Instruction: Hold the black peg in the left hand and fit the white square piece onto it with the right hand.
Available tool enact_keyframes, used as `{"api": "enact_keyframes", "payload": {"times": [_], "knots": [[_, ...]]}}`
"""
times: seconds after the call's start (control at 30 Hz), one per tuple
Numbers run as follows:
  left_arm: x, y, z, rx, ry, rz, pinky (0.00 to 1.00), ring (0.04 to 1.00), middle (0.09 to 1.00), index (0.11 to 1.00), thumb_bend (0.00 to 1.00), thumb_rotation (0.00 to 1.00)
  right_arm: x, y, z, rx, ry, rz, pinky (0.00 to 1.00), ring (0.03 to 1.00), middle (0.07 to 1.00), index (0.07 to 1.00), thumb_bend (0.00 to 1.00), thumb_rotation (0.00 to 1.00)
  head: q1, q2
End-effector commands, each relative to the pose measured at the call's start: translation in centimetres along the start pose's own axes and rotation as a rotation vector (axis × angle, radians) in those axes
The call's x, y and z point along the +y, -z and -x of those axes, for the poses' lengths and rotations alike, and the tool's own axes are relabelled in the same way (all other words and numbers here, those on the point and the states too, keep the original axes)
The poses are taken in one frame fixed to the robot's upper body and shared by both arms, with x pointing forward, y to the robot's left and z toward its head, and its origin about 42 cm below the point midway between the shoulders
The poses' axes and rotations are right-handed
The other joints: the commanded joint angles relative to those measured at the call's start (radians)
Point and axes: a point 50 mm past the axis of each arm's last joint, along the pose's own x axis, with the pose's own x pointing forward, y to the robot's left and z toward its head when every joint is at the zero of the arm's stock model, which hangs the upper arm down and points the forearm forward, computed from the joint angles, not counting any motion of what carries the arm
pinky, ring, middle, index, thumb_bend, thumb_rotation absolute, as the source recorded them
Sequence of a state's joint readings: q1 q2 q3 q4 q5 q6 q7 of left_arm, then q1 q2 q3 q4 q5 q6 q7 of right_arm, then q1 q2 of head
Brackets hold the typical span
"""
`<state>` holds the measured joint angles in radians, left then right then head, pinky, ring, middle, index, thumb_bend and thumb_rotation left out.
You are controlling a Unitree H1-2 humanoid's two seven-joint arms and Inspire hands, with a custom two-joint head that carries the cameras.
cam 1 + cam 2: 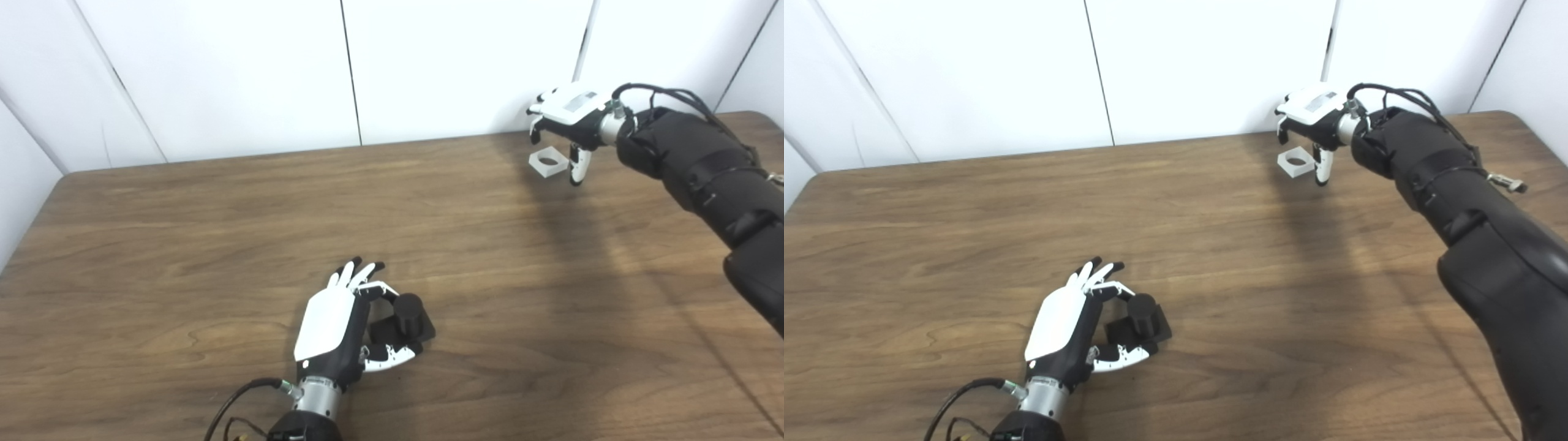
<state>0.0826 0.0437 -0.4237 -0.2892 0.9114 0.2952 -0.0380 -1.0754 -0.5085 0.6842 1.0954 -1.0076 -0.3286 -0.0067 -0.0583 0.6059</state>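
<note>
Inspecting the wooden surface point(184, 245), we find the black peg point(407, 315) near the front edge, a short upright cylinder on a flat black square base resting on the wood. The left hand point(343, 321) lies alongside it, palm toward the peg. Its fingers point(358, 272) are spread and curve round the far side, the thumb point(392, 356) reaches along the near side of the base, and we judge the hand apart rather than clamped; whether any finger touches the peg we cannot tell.

Well apart, at the far right by the white wall point(459, 67), we note the white square piece point(549, 162) with its round hole. The right hand point(566, 122) hangs over it, fingers apart and pointing down. Whether the piece is pinched or merely beside the fingers we cannot tell.
</note>
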Motion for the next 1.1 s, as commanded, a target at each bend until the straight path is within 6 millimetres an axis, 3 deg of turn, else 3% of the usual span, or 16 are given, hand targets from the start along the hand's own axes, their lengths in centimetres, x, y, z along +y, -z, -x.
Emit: {"api": "enact_keyframes", "payload": {"times": [0.0,0.4,1.07], "knots": [[-1.0,1.3,0.4,0.065,0.058,-0.034,1.0,1.0,0.914,0.493,0.52,0.06,-5.1,1.2,-0.5,0.032,0.113,-0.017,1.0,1.0,0.961,0.738,0.87,0.11,-0.001,0.001],[-1.2,1.1,0.3,0.063,0.057,-0.036,1.0,1.0,0.915,0.493,0.52,0.06,-6.0,0.0,-1.5,0.047,0.089,-0.05,1.0,1.0,0.958,0.738,0.86,0.12,0.002,0.002],[-1.1,1.3,0.5,0.071,0.057,-0.035,1.0,1.0,0.914,0.493,0.52,0.06,-5.1,1.9,-1.1,0.127,0.067,-0.094,1.0,1.0,0.95,0.744,0.88,0.12,0.006,0.003]]}}
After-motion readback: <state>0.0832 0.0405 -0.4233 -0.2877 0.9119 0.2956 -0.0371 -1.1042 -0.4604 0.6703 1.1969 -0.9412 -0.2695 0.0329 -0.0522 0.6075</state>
